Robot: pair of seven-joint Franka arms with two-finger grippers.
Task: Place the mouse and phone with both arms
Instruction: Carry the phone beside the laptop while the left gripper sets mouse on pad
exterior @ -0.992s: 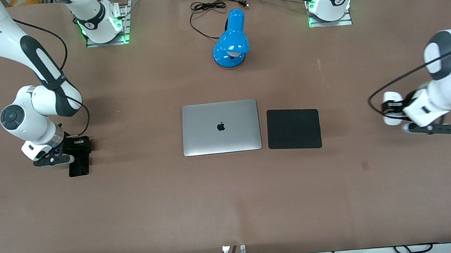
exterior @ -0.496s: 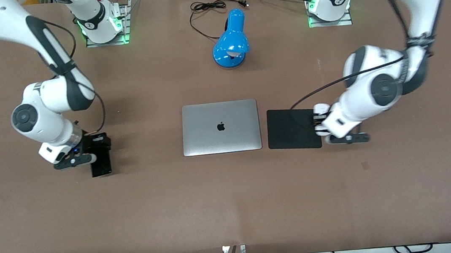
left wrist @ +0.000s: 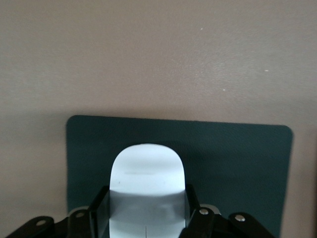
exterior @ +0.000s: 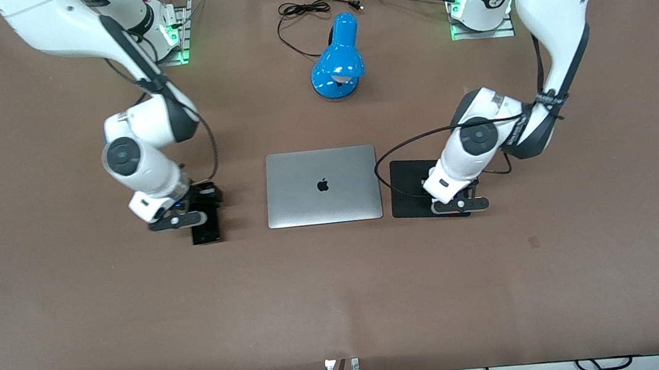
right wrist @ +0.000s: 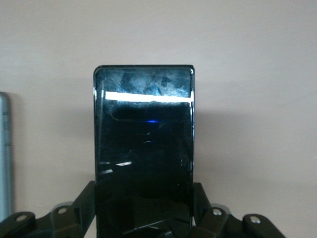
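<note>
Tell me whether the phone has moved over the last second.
Yes. The phone, held in the right gripper, has travelled toward the laptop and now hangs close beside its edge at the right arm's end.

Phone [right wrist: 143, 153] clamped in right pincer [right wrist: 143, 218]

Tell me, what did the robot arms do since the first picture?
Both carried their things toward the laptop. The right gripper brought the phone from the table's end to beside it; the left gripper brought the mouse over the mouse pad. Both stayed clamped. Laptop, pad and lamp stayed put.
</note>
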